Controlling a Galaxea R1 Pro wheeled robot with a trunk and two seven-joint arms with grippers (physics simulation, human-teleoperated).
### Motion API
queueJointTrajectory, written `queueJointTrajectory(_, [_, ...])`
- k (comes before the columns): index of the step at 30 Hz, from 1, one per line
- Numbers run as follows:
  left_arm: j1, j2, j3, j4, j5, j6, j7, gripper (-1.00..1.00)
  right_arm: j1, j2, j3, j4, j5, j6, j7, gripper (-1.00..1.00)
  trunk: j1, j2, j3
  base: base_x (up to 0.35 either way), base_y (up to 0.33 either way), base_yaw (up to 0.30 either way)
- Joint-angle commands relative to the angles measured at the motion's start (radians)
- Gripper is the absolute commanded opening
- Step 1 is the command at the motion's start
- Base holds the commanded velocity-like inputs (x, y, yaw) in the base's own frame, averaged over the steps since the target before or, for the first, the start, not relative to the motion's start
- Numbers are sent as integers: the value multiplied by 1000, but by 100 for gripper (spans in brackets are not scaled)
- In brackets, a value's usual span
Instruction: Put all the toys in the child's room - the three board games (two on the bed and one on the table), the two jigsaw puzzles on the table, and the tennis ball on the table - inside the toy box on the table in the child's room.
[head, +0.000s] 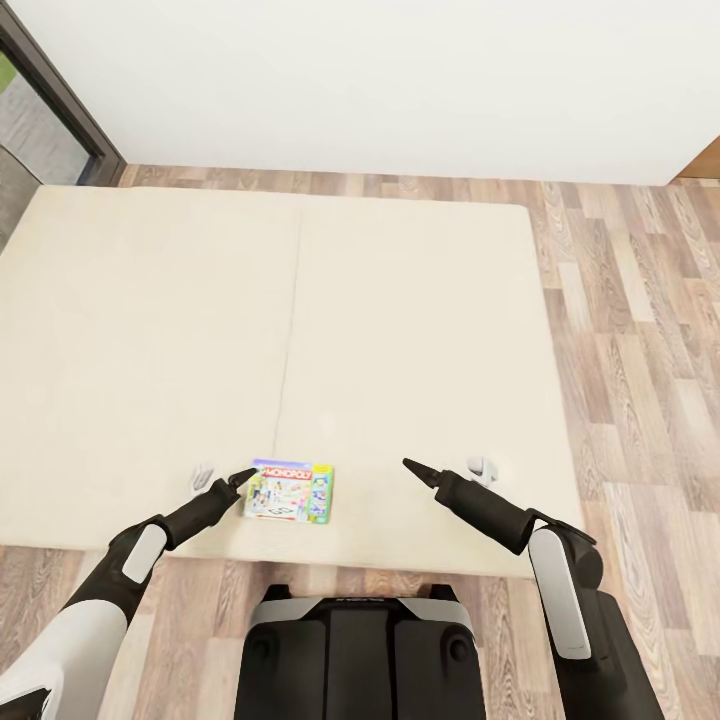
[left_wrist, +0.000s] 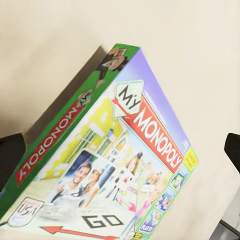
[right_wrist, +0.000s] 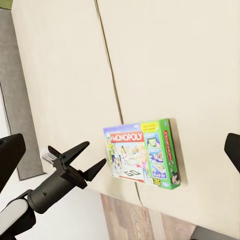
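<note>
One of the board games (head: 290, 492), a "My Monopoly" box with green sides, lies flat on the bed (head: 300, 300) close to its front edge. My left gripper (head: 243, 476) is open at the box's left edge, just above the cover. In the left wrist view the box (left_wrist: 115, 170) sits between that gripper's dark fingers (left_wrist: 10, 155), which stand far apart. My right gripper (head: 412, 467) hangs open over bare bed cover to the right of the box, well apart from it. The right wrist view takes in the box (right_wrist: 142, 152) and the left gripper (right_wrist: 92, 156) beside it.
The cream bed cover has a seam (head: 290, 330) running front to back. Wood-plank floor (head: 640, 330) lies to the right and in front of the bed. A white wall (head: 400, 80) stands behind, with a dark door frame (head: 60, 100) at the far left. My base (head: 360, 650) is at the bed's front edge.
</note>
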Motion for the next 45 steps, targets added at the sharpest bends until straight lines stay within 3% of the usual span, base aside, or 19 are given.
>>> queueJointTrajectory(1, [-1,0,2,1,5,7,-2,100,-1,1,-3,-1,2,7,5,100,1,-2,-1,0,128,0])
queueJointTrajectory(45, [-1,-2,3,1,4,7,-1,100,-1,1,-4,0,2,7,5,100,1,-2,-6,0,32,0])
